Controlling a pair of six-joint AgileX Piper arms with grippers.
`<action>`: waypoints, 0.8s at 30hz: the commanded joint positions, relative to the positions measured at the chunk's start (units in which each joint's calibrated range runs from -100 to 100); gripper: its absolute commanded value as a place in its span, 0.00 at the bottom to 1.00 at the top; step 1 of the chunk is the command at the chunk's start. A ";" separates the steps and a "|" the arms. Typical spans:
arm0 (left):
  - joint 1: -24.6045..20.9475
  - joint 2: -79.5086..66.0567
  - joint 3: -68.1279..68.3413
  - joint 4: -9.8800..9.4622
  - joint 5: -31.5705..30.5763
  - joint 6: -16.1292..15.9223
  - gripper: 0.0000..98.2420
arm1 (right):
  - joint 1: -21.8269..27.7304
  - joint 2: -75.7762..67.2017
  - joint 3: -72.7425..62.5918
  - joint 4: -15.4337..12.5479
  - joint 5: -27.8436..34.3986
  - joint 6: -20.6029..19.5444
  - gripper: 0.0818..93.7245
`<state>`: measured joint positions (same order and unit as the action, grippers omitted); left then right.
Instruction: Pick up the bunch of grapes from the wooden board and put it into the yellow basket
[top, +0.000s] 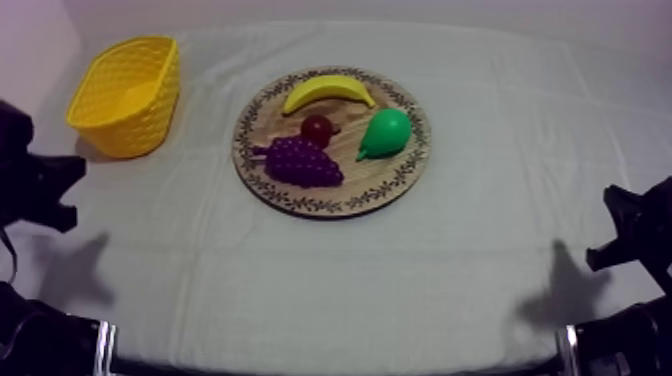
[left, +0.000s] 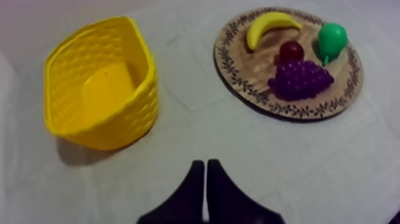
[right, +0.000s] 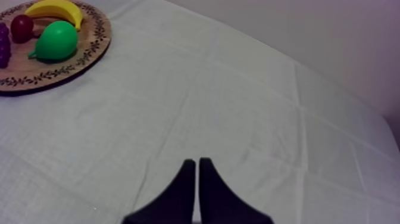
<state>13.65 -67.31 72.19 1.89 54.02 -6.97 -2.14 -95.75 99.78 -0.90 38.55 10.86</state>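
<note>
Grey-white cloth covers the whole table. At the far middle lies the board. The basket stands at the far left, well apart from the board, with nothing inside. The grapes lie on the near left part of the board, so the task is not yet begun.

The left gripper has its fingers pressed together into a narrow wedge and holds nothing. The right gripper is the same, closed on nothing.

I judge that the step in hand is a move of the left gripper toward the basket. The left arm seems the better choice, because grapes and basket are both toward its side. The fingers should be spread wide before the descent and come from above onto the thick middle of the bunch. The small red fruit sits just beside the far edge of the grapes, perhaps touching it. The pear is near at the right. The fingers must therefore go down without pushing these two. The banana at the far rim is out of the way. It is best to lift straight up first, then carry the grapes left over the basket's rim.

The grapes are dark purple, one bumpy lump of many small round beads. The bunch lies flat, broad in the body and narrower toward one end. The knobbly surface should give a good hold, but a grip on the narrow end alone may slip.
</note>
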 joint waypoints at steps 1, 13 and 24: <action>0.11 10.50 -11.33 0.67 4.40 -4.29 0.00 | -0.01 0.00 0.00 -0.01 -0.01 0.01 0.00; 4.59 37.27 -33.63 1.00 14.20 -13.43 0.00 | -0.01 0.00 0.00 -0.01 -0.01 0.01 0.00; 11.72 56.04 -46.23 -2.33 14.94 -9.44 0.00 | -0.01 0.00 0.00 -0.01 -0.01 0.01 0.00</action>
<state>24.02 -15.15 27.81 0.00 68.88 -17.10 -2.14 -95.75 99.78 -0.90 38.55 10.86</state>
